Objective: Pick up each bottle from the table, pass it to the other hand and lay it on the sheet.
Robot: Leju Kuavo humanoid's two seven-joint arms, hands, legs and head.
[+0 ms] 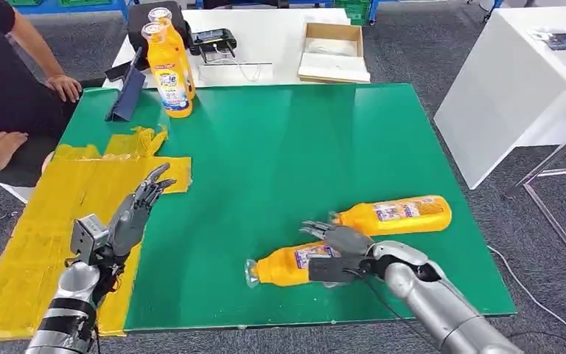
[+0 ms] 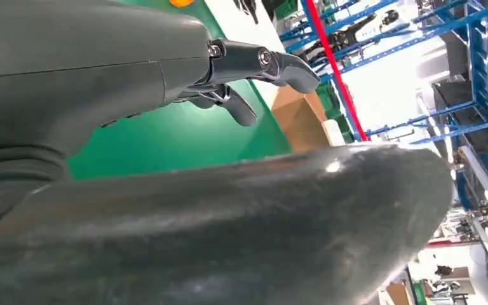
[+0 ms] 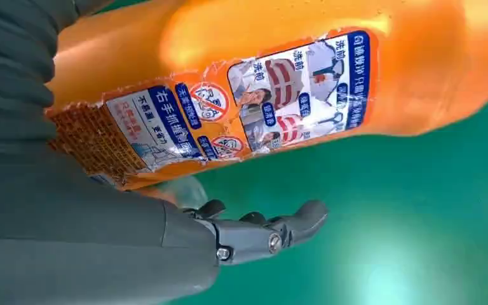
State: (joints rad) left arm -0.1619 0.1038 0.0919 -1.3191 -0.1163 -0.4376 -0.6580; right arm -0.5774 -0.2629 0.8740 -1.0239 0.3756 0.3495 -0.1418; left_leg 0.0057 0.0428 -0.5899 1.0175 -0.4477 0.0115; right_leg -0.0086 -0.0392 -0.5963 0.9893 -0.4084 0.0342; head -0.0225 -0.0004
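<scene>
At the far left edge of the table, a seated person in a dark top rests both hands (image 1: 65, 87) on their legs, off the green mat (image 1: 280, 162). Beside them, a yellow sheet (image 1: 51, 214) lies crumpled over the mat's left side and hangs past its near edge. The left robot hand (image 1: 136, 210) hovers above this sheet, fingers spread apart and holding nothing; in the left wrist view its dark fingers (image 2: 273, 63) stretch out over the green surface. Toward the far left corner of the mat, a dark blue folder-like object (image 1: 127, 96) lies just beside two upright orange bottles (image 1: 171, 63) with clear caps, standing one behind the other. Behind them on the white table (image 1: 280, 29) sit a black handheld controller (image 1: 214, 40) and an open cardboard box (image 1: 333, 50). Near the front right of the mat, two more orange bottles lie on their sides. The nearer lying bottle (image 1: 287, 265) points its clear cap leftward, and the right robot hand (image 1: 343, 251) is on its body, fingers reaching over it; the right wrist view shows its label (image 3: 229, 108) close against the palm with a finger (image 3: 279, 229) stretching out beside it. The farther lying bottle (image 1: 394, 214) rests just beyond the fingertips, untouched.
</scene>
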